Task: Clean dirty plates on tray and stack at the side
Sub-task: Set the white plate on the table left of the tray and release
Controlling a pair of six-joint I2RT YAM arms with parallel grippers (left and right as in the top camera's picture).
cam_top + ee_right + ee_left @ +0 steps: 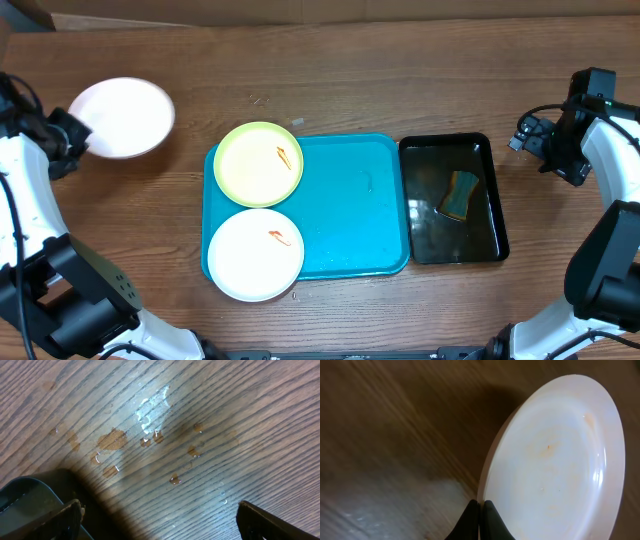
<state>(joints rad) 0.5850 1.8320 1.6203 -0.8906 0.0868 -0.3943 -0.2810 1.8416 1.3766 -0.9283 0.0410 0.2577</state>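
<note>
Tray [360,215] holds 2 plates [258,162] [254,253]; left end effector [480,510] grips white plate [122,118], right one [160,525] gapes.

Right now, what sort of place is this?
Probably a tabletop dishwashing test bench, not a kitchen: wooden table, smeared yellow-green plate on a turquoise tray, black tub of water with a sponge.
</note>
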